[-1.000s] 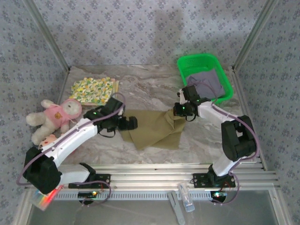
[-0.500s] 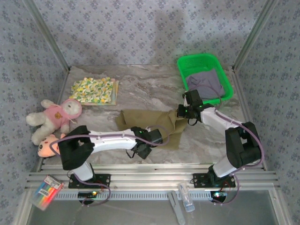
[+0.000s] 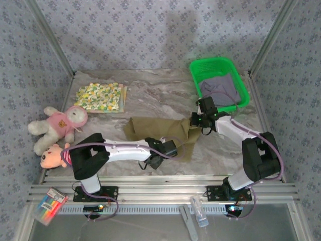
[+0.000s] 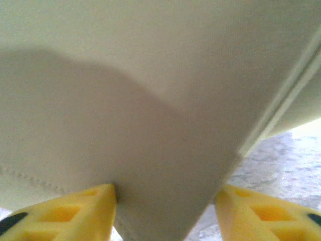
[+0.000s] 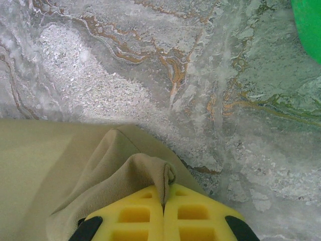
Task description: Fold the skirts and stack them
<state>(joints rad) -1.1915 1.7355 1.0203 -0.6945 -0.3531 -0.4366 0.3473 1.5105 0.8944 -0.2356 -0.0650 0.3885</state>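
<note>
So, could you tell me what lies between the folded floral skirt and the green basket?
Nothing: that stretch of the marble tabletop between the floral skirt and the green basket is bare, as the top external view shows.

Open marble between floral skirt and green basket — olive skirt nearer, plush toy left.
</note>
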